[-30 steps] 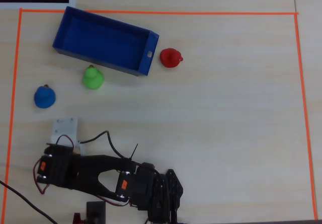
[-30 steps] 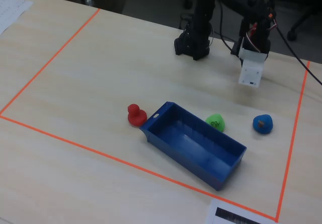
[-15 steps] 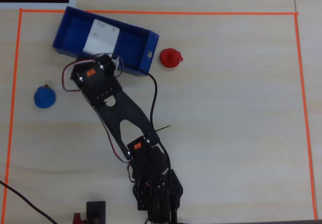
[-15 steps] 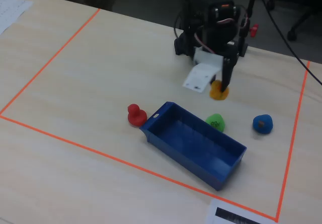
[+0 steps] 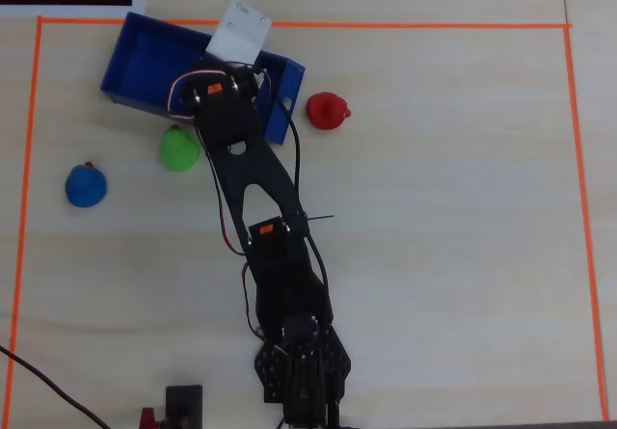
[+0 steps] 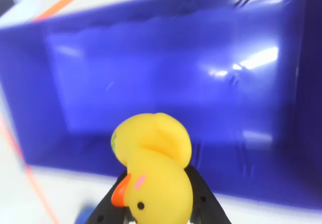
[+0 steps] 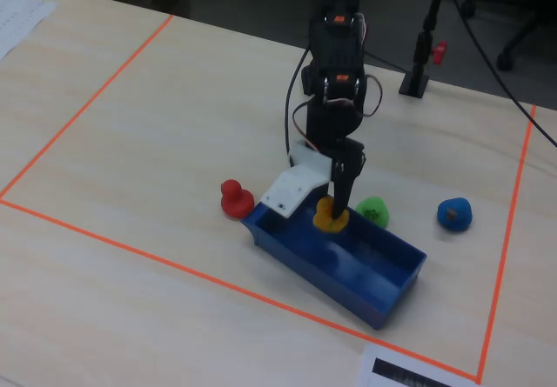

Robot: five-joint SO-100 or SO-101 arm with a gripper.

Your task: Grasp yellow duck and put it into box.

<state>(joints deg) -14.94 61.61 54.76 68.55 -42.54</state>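
Closest to the wrist camera, the pincer (image 6: 158,204) is clamped on the yellow duck (image 6: 153,171), one dark finger on each side of its body, beak pointing down-left. Right behind it is the open floor of the blue box (image 6: 166,78). From the fixed view the duck (image 7: 329,216) hangs over the box (image 7: 383,291) near the end with the small hole, just inside the wall. I'd drop a touch lower and let go over the middle of the floor so it doesn't bounce off the rim. Further off, the red duck (image 7: 234,197), green duck (image 7: 373,210) and blue duck (image 7: 454,214) sit on the counter (image 7: 174,117) outside the box.
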